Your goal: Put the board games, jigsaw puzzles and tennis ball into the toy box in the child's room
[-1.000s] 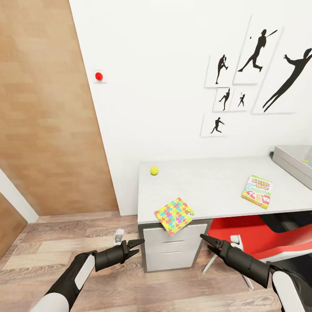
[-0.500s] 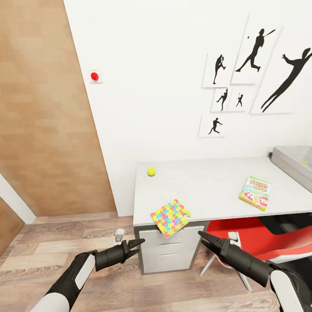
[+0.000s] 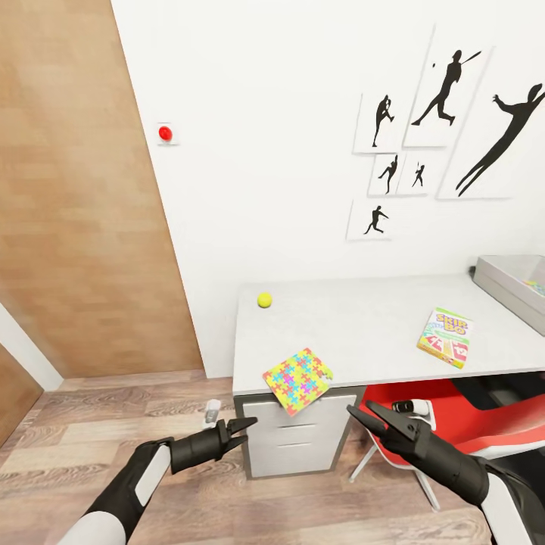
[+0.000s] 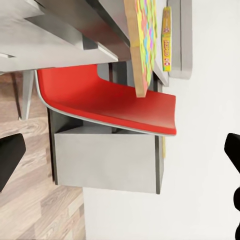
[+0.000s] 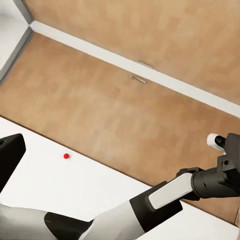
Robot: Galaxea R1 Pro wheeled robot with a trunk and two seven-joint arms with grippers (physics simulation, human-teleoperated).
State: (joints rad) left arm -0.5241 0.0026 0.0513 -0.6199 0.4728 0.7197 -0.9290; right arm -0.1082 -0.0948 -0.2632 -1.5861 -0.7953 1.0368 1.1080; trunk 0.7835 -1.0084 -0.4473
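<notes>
The table (image 3: 363, 322) stands against the white wall. A small yellow-green tennis ball (image 3: 264, 300) lies near its back left corner. One jigsaw puzzle (image 3: 298, 379) overhangs the front edge above the drawers; its edge (image 4: 142, 45) also shows in the left wrist view. The SKIP-BO board game (image 3: 445, 337) lies flat towards the right. The grey toy box (image 3: 509, 286) is cut off by the right edge of the head view. My left gripper (image 3: 244, 428) and right gripper (image 3: 359, 409) hang open and empty below and in front of the table edge. The bed is out of view.
A red chair (image 3: 446, 412) is tucked under the table beside the grey drawers (image 3: 291, 439), right behind my right gripper. A wooden door (image 3: 83, 227) stands at the left, and a red button (image 3: 165, 134) sits on the wall. Wood floor lies below my arms.
The camera shifted a little a second ago and has since held still. My right gripper has dropped slightly and turned, and my left gripper has moved a little to the right.
</notes>
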